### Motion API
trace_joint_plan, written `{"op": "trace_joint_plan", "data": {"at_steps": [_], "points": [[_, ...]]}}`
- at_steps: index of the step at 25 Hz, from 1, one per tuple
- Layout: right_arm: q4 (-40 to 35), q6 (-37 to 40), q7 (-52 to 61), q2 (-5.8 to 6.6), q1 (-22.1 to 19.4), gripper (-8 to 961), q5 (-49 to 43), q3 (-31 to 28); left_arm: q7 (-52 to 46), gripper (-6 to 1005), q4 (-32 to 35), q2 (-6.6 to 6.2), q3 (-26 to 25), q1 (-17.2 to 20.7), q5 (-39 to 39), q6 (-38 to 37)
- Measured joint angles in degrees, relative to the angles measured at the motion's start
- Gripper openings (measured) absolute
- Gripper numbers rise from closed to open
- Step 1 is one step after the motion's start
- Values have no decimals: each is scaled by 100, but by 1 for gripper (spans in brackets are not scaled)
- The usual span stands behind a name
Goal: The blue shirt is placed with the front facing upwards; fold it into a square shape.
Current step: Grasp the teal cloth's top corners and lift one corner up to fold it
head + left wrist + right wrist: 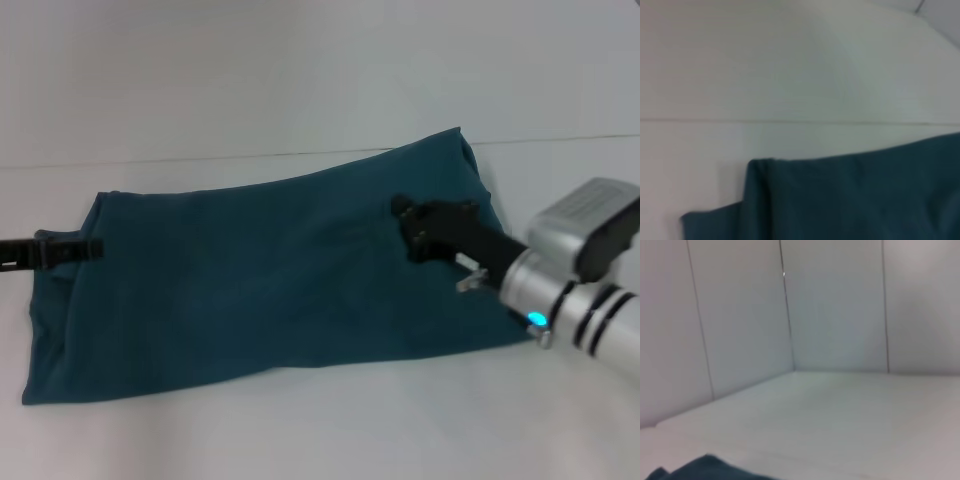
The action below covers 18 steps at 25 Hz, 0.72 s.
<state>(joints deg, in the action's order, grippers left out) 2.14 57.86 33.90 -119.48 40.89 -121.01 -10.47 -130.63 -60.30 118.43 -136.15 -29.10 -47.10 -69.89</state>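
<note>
Matt, soft teal cloth shirt (250,280) lies on a smooth, matt white table (300,430). The right arm's casing (580,290) looks like brushed silver metal.

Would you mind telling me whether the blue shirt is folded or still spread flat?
Folded, partly: the blue shirt lies as a long plain band with no sleeves or lettering showing, not yet a square.

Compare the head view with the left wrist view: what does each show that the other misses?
Head view only: the whole folded dark teal-blue cotton shirt, the left claw at its left edge, and the right claw over its right part. Left wrist view only: a close look at a doubled fabric corner. Both: the shirt on the white table.
</note>
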Motion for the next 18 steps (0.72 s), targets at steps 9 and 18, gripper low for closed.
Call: {"op": "trace_joint_plan", "data": {"at_steps": [9,18], "points": [[-922,934,441,5,-220,7,-8,57,-911,938,434,2,2,-511,1282,473],[-1198,952,547,3,-225,7,-10,65,-1729,928,1096,-78,-55,-913,2067,957]]}}
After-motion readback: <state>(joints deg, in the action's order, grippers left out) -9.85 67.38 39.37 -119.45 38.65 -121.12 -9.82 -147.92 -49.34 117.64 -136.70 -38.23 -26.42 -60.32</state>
